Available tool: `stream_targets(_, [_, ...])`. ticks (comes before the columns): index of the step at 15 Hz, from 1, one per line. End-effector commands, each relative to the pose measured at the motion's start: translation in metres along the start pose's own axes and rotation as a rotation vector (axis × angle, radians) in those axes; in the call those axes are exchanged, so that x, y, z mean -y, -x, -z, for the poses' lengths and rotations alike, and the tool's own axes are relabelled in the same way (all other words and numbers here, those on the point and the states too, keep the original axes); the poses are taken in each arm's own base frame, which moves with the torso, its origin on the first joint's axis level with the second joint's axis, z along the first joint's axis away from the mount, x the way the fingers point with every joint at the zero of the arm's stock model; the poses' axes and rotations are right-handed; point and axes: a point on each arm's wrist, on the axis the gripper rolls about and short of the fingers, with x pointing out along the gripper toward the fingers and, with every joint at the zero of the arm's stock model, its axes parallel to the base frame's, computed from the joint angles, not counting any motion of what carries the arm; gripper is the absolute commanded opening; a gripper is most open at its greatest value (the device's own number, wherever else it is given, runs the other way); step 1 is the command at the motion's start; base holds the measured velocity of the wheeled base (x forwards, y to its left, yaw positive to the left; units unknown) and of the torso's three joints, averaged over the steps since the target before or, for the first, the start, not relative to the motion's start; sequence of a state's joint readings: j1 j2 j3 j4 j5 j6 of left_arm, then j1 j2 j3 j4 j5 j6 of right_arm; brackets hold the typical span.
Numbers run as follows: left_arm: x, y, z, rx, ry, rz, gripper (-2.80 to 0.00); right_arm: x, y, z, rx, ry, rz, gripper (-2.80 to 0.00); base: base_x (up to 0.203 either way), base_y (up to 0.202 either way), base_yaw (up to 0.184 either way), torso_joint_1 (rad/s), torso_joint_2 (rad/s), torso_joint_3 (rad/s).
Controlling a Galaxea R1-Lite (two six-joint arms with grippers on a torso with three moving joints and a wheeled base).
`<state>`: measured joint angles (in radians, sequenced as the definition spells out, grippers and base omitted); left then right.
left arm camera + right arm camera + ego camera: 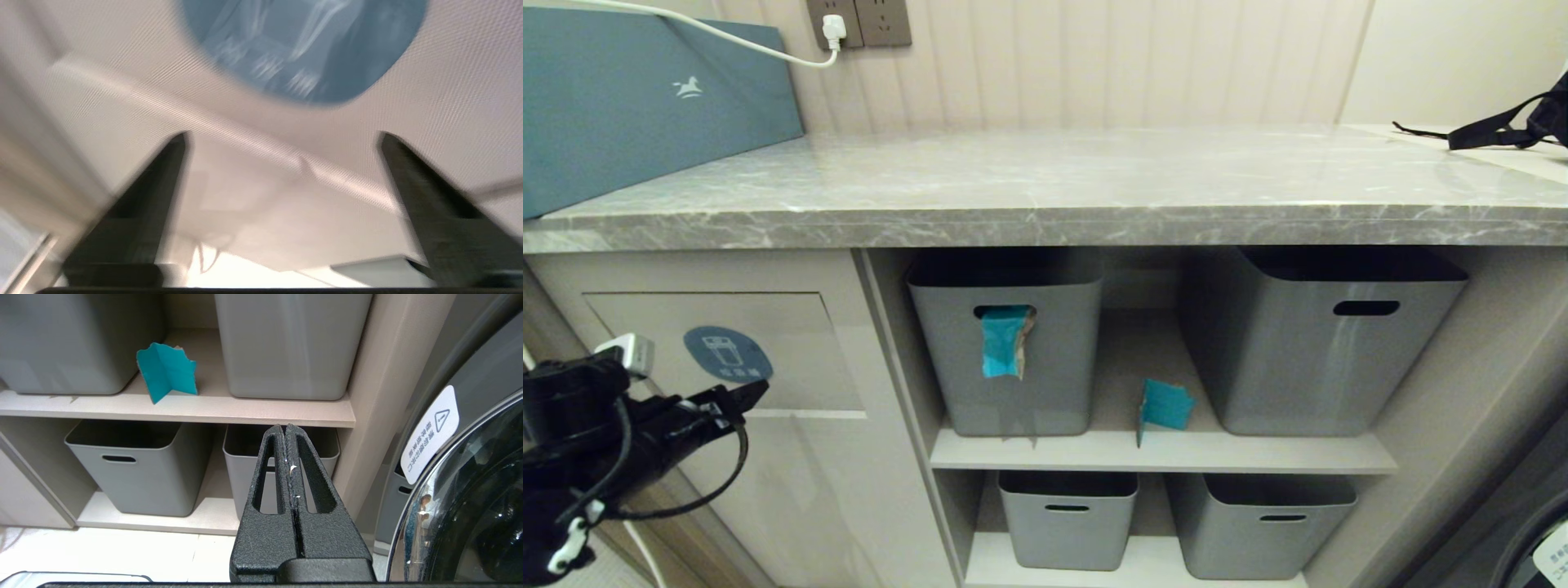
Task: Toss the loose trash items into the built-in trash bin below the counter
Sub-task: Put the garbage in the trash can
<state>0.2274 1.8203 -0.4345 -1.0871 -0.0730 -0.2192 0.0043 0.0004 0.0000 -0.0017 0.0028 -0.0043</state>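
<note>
Under the grey marble counter (1045,188), the beige flap of the built-in trash bin (800,343) carries a blue oval sticker (727,354) (302,49). My left gripper (739,398) (282,136) hovers close in front of the flap's lower edge, open, with nothing between its fingers. One teal wrapper (1005,341) hangs from the slot handle of the upper left grey box. Another teal wrapper (1165,406) (167,371) stands folded on the shelf between the two upper boxes. My right gripper (286,428) is shut and empty, low in front of the lower shelf, outside the head view.
A large blue-grey box (645,98) stands on the counter's left end, a black strap (1503,126) lies at its right. Grey storage boxes (1323,343) fill both shelves. A washing machine door (470,490) is at the right. A white cable (768,49) runs to the wall socket.
</note>
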Motion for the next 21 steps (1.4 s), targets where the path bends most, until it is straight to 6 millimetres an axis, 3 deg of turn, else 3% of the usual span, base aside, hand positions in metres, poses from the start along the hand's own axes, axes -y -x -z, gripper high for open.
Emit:
stream_targets(1, [0.002,0.025,-0.010,0.053,0.001,0.005,-2.80,0.000,0.000,0.000,0.002,0.000,-0.001,-2.80,0.000,0.000,0.000,0.000,0.00,0.000])
stream_targets(13, [0.017,0.162,-0.016,0.212,-0.161,0.021,-2.80,0.000,0.000,0.000,0.002,0.000,-0.001,-2.80,0.000,0.000,0.000,0.000,0.00,0.000])
stream_targets(18, [0.032,0.228,-0.015,0.338,-0.327,0.187,-2.80,0.000,0.000,0.000,0.002,0.000,-0.001,-2.80,0.000,0.000,0.000,0.000,0.00,0.000])
stream_targets(21, [0.029,0.252,0.001,0.395,-0.418,0.305,-2.80,0.000,0.000,0.000,0.002,0.000,-0.001,-2.80,0.000,0.000,0.000,0.000,0.00,0.000])
